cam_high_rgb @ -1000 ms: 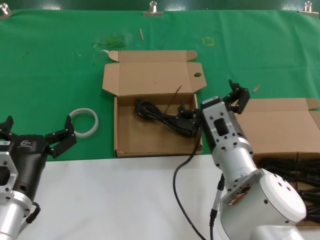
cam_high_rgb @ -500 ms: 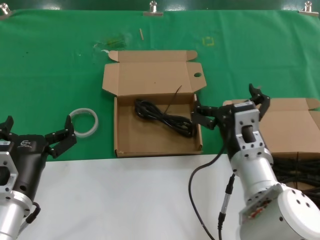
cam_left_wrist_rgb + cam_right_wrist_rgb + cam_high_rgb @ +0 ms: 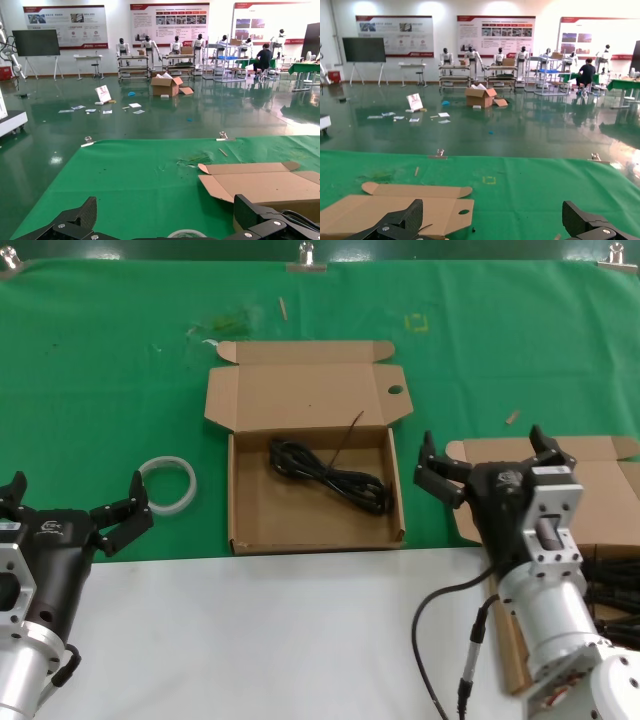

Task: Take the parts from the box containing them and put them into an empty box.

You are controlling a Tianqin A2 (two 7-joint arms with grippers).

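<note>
Now | right claw [image 3: 490,464] wide open, empty, over source box [image 3: 590,475] | left claw [image 3: 72,508] open, beside white ring [image 3: 167,484]

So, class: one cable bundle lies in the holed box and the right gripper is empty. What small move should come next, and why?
Probably carry the right gripper on toward the cables in the source box at the robot's right and lower it there. It is open, empty and over that box's lid, while one bundle already lies in the holed box. The left gripper waits near the white ring.
</note>
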